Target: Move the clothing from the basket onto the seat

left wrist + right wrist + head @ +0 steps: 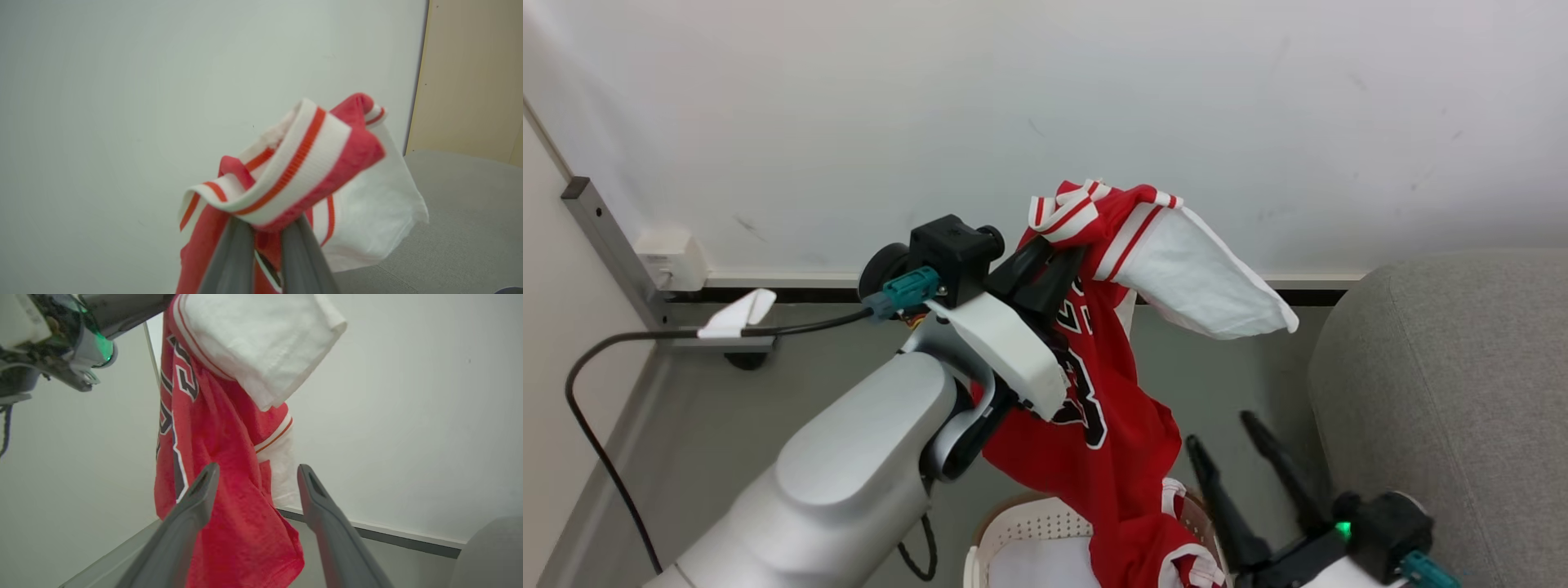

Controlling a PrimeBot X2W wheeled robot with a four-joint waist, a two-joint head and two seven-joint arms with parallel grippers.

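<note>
My left gripper (1058, 261) is shut on the striped edge of the red clothing (1107, 400), a jersey with a black-and-white number, and holds it high above the basket (1021, 523). In the left wrist view the two fingers pinch the trim of the clothing (294, 171) at my left gripper (267, 228). The jersey hangs down with its lower end in the basket; a white lining flap (1209, 282) sticks out to the right. My right gripper (1225, 433) stands open at the lower right beside the hanging cloth, which shows behind its tips (257, 471) in the right wrist view. The grey seat (1462, 384) lies at the right.
A white wall (1045, 106) with a dark baseboard runs behind. At the left are a grey metal post (613, 245), a white wall box (674, 260) and a black cable (596, 441) that runs from my left gripper.
</note>
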